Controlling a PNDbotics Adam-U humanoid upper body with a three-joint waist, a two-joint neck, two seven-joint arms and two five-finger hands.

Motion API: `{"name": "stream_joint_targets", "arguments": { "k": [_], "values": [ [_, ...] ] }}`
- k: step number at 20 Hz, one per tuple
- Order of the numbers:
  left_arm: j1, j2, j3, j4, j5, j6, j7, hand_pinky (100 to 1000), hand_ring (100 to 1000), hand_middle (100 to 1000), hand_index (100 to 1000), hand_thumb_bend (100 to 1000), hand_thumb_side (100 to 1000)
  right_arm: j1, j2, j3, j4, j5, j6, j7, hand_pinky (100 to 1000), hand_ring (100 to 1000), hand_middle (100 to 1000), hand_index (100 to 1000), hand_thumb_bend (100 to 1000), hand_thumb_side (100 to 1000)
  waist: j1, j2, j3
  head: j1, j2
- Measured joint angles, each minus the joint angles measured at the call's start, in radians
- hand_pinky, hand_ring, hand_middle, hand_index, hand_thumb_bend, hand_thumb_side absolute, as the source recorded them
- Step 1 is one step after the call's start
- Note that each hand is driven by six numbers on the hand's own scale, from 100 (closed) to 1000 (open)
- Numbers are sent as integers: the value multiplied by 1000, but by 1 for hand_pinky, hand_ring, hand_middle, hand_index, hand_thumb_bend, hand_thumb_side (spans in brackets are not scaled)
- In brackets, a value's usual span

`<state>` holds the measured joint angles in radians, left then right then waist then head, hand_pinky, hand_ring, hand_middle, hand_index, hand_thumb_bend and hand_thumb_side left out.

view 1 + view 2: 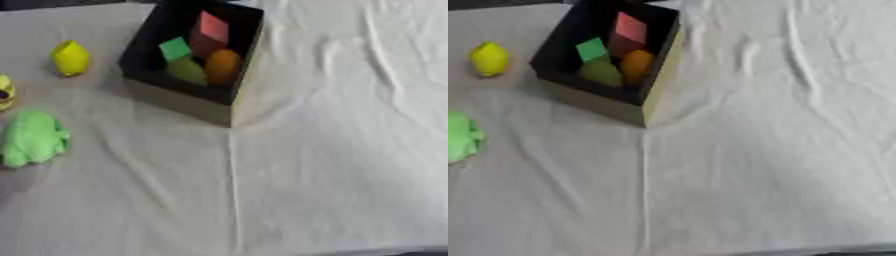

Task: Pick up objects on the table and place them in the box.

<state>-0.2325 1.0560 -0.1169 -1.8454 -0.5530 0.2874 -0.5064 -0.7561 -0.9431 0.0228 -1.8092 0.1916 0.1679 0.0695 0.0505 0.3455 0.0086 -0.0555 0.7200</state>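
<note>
Left eye view — box [188,97] black-lined, tan-walled, open-topped.

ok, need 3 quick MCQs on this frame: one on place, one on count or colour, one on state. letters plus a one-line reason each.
1. Where is the yellow lemon-shaped object relative to the box?
A. Inside it
B. On the cloth to its left
C. On the cloth to its right

2. How many things show inside the box?
A. One
B. Two
C. Four

3. What is the state of the bright green object?
A. Lying on the cloth outside the box
B. Resting in the box
C. Held by a hand

Answers:
1 B: it sits on the white cloth, apart from the box's left wall.
2 C: a red block, a green cube, an orange round thing and a yellow-green thing.
3 A: it lies near the left edge of the view, and no hand shows in either view.
</note>
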Motion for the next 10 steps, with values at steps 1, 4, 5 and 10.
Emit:
{"name": "stream_joint_targets", "arguments": {
  "k": [1, 4, 5, 10],
  "values": [
    [-10, -2, -7, 13, 4, -2, -4, 900, 885, 852, 941, 471, 121, 0, 2, -1, 1, 0, 0, 0, 868, 875, 610, 724, 100, 225, 0, 0, -2, 1, 0],
    [-44, -10, -30, 47, 9, -11, -21, 901, 888, 854, 943, 471, 137, 0, 9, -3, 3, 0, 2, -3, 868, 873, 608, 721, 100, 226, 0, 0, -5, 4, -1],
    [-56, -12, -38, 58, 9, -13, -27, 900, 888, 854, 943, 472, 126, 1, 11, -4, 3, -1, 3, -4, 868, 873, 607, 721, 100, 222, 0, 1, -9, 5, -1],
    [-113, -33, -74, 114, -7, -23, -62, 904, 897, 862, 949, 470, 120, 1, 16, -4, 3, -5, 5, -6, 868, 870, 602, 716, 100, 253, 10, 1, -16, 10, -4]
  ]
}}
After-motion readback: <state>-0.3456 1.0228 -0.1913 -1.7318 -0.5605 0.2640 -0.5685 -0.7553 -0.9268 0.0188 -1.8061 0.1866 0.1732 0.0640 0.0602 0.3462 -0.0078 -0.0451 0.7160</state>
